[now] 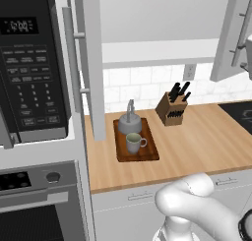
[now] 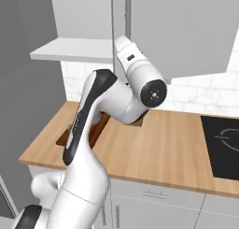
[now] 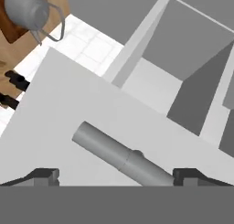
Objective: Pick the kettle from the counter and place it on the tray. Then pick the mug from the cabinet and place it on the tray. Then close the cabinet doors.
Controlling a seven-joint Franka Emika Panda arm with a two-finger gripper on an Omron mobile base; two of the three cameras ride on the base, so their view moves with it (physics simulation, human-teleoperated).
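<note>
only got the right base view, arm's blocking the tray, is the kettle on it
Observer: Yes, in the left base view the kettle stands on the tray.
Operator: and the mug
Observer: The mug is on the tray too, just in front of the kettle.
Operator: whats the gripper doing
Observer: In the hand view the gripper is open, its tips either side of the bar handle on a cabinet door.

The light tan wood-grain countertop (image 1: 206, 141) carries a dark brown rectangular wooden tray (image 1: 147, 154), a tan wooden knife block (image 1: 171, 111) holding black-handled knives, and a black cooktop (image 2: 223, 144) set into its surface.
</note>
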